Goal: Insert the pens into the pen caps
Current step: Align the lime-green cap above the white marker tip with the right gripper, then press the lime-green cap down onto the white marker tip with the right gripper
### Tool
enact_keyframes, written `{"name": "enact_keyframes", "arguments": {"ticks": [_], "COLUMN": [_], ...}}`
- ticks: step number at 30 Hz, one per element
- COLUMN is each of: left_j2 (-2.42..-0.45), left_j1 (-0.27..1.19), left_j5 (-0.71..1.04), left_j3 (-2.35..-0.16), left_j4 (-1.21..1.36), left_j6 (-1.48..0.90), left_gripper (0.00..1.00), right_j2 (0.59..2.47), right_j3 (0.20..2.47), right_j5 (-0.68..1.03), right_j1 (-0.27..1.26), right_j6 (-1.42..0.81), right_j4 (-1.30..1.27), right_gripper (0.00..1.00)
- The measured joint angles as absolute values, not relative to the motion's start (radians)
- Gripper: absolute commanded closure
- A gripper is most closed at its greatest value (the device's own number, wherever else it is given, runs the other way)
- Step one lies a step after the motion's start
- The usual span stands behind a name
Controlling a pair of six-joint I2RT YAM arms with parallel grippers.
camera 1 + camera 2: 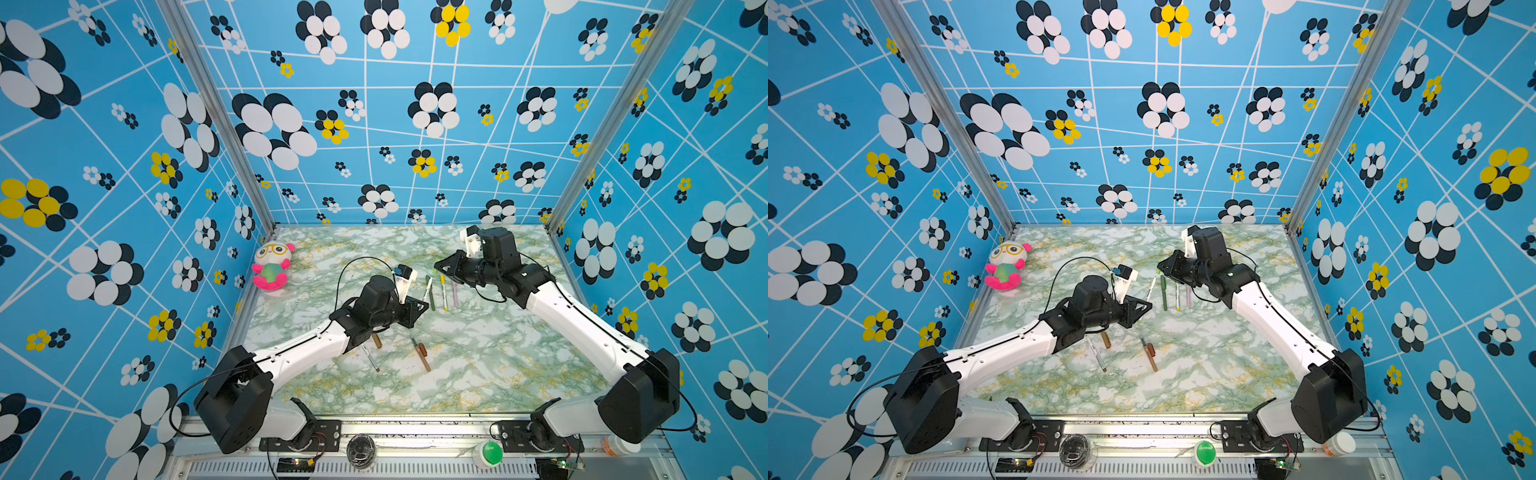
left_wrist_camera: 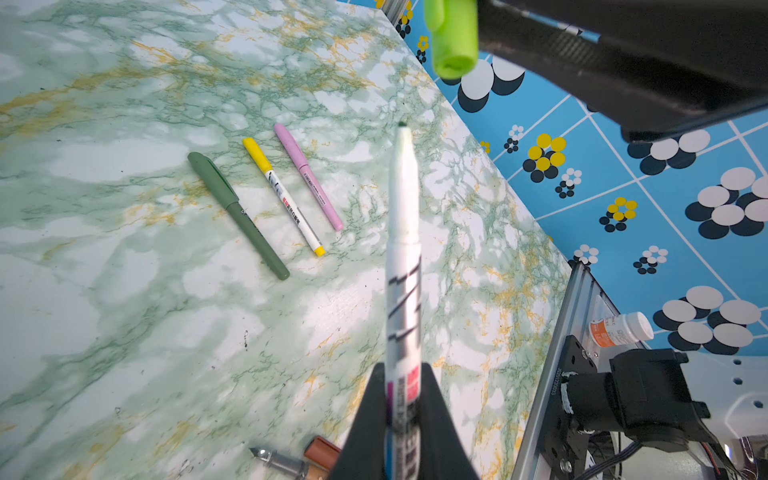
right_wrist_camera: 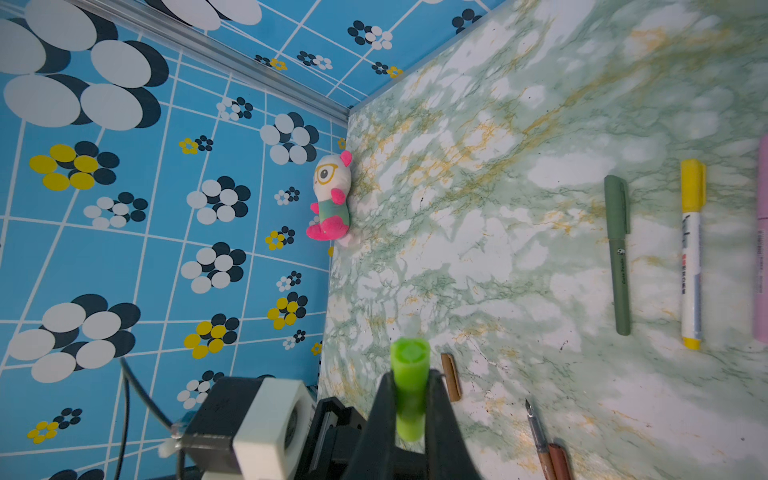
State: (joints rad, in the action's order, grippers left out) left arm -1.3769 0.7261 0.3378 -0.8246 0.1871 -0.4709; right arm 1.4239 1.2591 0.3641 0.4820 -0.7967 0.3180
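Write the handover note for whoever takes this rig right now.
Left gripper: shut on the white pen, tip bare.
Right gripper: shut on the lime cap. Pen tip and cap are apart, not yet joined.
Done: dark green pen, yellow-capped pen and pink pen lie capped, side by side.
Left: seat the held pair, then cap the brown pen beside its reddish-brown cap, and the pale pen near the brown cap.

An uncapped white pen (image 2: 402,249), raised, points toward the open mouth of a lime green cap (image 2: 453,41) — not touching. A dark green pen (image 2: 237,214), yellow-capped pen (image 2: 286,199) and pink pen (image 2: 309,176) lie capped, side by side, mid-surface.
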Motion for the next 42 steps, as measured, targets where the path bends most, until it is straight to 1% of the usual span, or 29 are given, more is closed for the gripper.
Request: {"name": "enact_keyframes", "arguments": {"ticks": [42], "left_j2": [-1.372], "left_j1": [0.726], "left_j5": [0.332], "left_j3": [-0.825], "left_j4": [0.187], "left_j6": [-0.471], "left_gripper": [1.00], "right_j2": [1.459], "right_j3": [1.252], "right_j5": [0.380], "right_j1": [0.488], "right_j6": [-0.816], "right_j4": [0.305], "right_gripper": [1.00]}}
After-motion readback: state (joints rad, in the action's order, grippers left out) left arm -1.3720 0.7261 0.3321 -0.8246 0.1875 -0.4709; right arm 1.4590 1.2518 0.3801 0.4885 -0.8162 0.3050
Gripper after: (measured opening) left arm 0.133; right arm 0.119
